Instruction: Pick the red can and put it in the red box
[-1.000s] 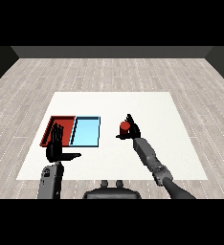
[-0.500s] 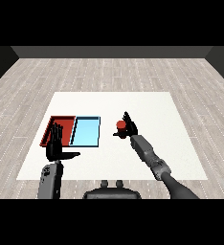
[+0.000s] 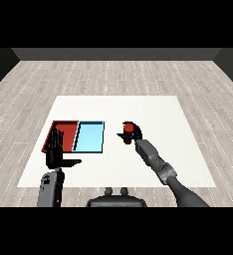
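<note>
The red can (image 3: 128, 128) is in my right hand (image 3: 131, 134), whose fingers curl round it just right of the light blue tray (image 3: 90, 137). The red tray (image 3: 63, 127) lies at the left, touching the blue one side by side. My left hand (image 3: 56, 149) stands upright with straight fingers over the near edge of the red tray and hides part of it. Nothing is in the left hand.
Both trays sit on the white table (image 3: 153, 109), which stands on a grey plank floor. The right forearm (image 3: 156, 162) runs diagonally from the lower right up toward the can.
The right hand with the red can has moved left, toward the trays. The left hand has stayed in place.
</note>
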Motion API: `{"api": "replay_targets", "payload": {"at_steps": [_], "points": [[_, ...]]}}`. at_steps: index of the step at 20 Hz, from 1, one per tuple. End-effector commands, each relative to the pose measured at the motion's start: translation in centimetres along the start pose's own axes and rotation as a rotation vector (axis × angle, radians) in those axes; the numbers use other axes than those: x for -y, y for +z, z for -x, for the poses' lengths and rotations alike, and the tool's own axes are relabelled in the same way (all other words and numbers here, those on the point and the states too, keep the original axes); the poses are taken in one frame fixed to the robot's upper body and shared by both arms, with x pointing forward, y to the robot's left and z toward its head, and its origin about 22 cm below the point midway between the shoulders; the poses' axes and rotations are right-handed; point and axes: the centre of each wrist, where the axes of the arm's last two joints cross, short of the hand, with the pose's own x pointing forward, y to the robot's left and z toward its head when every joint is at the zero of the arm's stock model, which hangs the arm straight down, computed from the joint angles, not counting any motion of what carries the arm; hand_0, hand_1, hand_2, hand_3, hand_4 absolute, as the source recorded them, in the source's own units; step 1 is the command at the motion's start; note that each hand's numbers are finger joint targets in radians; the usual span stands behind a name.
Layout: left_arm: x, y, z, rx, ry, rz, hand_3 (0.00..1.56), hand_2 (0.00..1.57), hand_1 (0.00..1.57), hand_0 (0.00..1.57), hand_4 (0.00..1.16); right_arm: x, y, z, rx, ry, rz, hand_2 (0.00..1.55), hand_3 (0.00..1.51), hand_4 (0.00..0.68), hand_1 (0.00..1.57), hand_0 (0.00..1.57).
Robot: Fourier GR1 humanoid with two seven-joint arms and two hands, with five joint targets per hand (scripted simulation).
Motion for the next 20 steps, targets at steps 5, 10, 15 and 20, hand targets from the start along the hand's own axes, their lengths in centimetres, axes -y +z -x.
{"api": "replay_targets", "payload": {"at_steps": [5, 10, 15, 20], "points": [[0.6, 0.1, 0.0, -0.010, -0.002, 0.001, 0.00, 0.00, 0.00, 0.00, 0.00, -0.2, -0.5, -0.6, -0.091, 0.198, 0.093, 1.46, 1.41, 0.524, 1.48, 1.48], [-0.4, 0.9, 0.8, -0.003, -0.010, -0.012, 0.00, 0.00, 0.00, 0.00, 0.00, 0.1, 0.6, 0.9, -0.109, 0.201, 0.072, 1.49, 1.42, 0.527, 1.53, 1.53], [0.5, 0.5, -0.1, 0.004, -0.015, 0.002, 0.00, 0.00, 0.00, 0.00, 0.00, -1.5, -0.6, -1.5, 0.001, 0.178, 0.065, 1.44, 1.38, 0.537, 1.48, 1.48], [1.0, 0.0, 0.1, -0.017, 0.018, 0.022, 0.00, 0.00, 0.00, 0.00, 0.00, -1.2, -1.7, -3.2, 0.103, 0.154, 0.055, 1.45, 1.39, 0.589, 1.52, 1.52]]}}
